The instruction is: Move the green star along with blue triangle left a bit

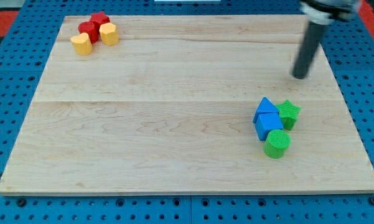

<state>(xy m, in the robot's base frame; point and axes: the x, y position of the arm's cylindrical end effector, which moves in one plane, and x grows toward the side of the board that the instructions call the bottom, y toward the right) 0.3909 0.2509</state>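
The green star (pixel 289 113) lies at the view's right on the wooden board (pixel 174 106), touching the right side of the blue triangle (pixel 266 107). A blue block (pixel 268 124) sits just below the triangle, and a green cylinder (pixel 277 144) touches it at the lower right. My tip (pixel 299 76) stands above and slightly right of the green star, apart from it by a small gap.
At the view's top left sits a cluster: a red star-like block (pixel 100 19), a red block (pixel 88 30), a yellow block (pixel 109 33) and another yellow block (pixel 81 44). The board's right edge is near the star. Blue pegboard surrounds the board.
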